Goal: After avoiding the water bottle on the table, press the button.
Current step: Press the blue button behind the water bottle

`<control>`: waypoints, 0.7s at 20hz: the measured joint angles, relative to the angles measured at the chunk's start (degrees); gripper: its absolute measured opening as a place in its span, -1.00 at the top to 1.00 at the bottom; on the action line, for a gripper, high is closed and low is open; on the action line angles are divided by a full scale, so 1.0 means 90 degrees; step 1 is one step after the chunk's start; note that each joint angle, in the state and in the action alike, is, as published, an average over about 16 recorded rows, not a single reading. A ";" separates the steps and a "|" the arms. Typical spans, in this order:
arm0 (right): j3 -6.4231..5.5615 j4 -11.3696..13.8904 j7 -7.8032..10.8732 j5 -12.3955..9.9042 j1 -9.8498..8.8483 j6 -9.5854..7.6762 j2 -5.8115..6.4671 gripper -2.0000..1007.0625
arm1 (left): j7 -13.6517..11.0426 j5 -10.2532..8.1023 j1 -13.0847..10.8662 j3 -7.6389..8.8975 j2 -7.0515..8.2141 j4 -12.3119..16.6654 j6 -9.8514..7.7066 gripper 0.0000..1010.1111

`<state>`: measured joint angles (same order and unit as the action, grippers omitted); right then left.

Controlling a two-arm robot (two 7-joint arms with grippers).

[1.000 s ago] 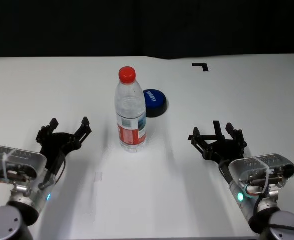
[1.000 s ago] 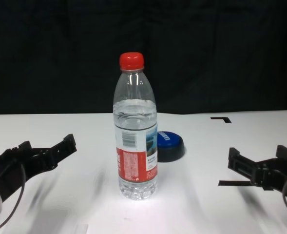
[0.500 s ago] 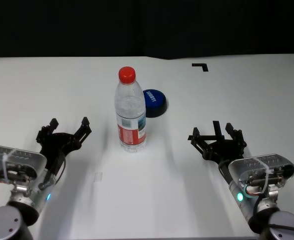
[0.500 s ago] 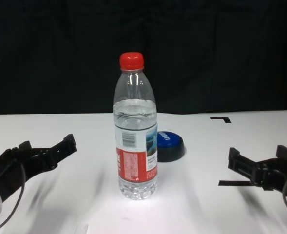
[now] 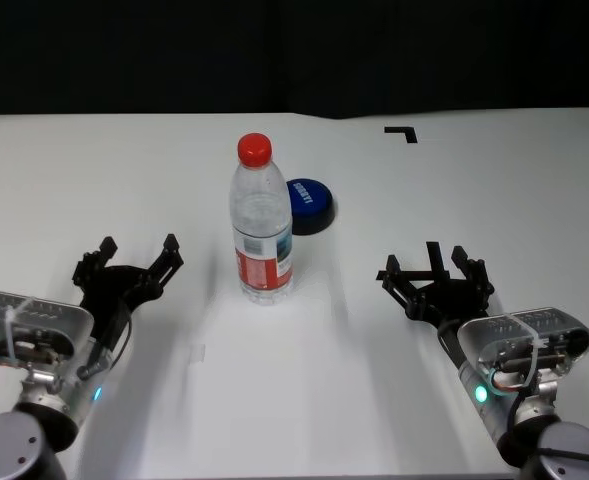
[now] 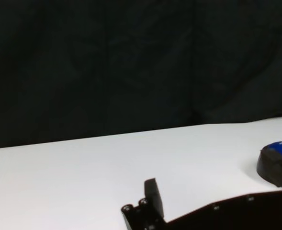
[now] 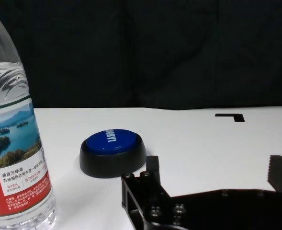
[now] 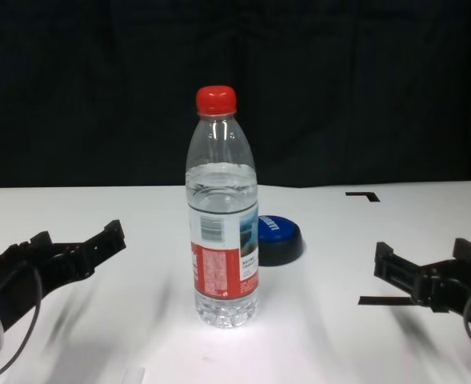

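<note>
The water bottle [image 5: 261, 222] stands upright mid-table, clear with a red cap; it also shows in the chest view [image 8: 223, 216] and the right wrist view [image 7: 14, 134]. The blue button [image 5: 309, 203] sits just behind and to the right of it, seen in the chest view [image 8: 278, 238], the right wrist view [image 7: 113, 152] and at the edge of the left wrist view [image 6: 278, 160]. My left gripper [image 5: 132, 262] is open, near the front left. My right gripper [image 5: 434, 272] is open, near the front right. Both are apart from bottle and button.
The white table [image 5: 124, 170] carries a black tape corner mark [image 5: 402, 132] at the back right and a short black tape strip beside my right gripper [image 8: 369, 301]. A small clear tape piece [image 5: 198, 352] lies near the front.
</note>
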<state>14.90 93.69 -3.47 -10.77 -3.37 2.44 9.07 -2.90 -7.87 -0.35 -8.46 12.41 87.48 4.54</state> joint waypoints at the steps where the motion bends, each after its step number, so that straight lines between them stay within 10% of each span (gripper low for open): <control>1: 0.0000 0.0000 0.0000 0.0000 0.0000 0.0000 0.0000 -0.99 | 0.0000 0.0000 0.0000 0.0000 0.0000 0.0000 0.0000 -0.99; 14: 0.0000 0.0000 0.0000 0.0000 0.0000 0.0000 0.0000 -0.99 | 0.0000 0.0000 0.0000 0.0000 0.0000 0.0000 0.0000 -0.99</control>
<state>14.90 93.69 -3.47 -10.77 -3.37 2.44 9.07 -2.90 -7.87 -0.35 -8.46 12.41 87.48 4.54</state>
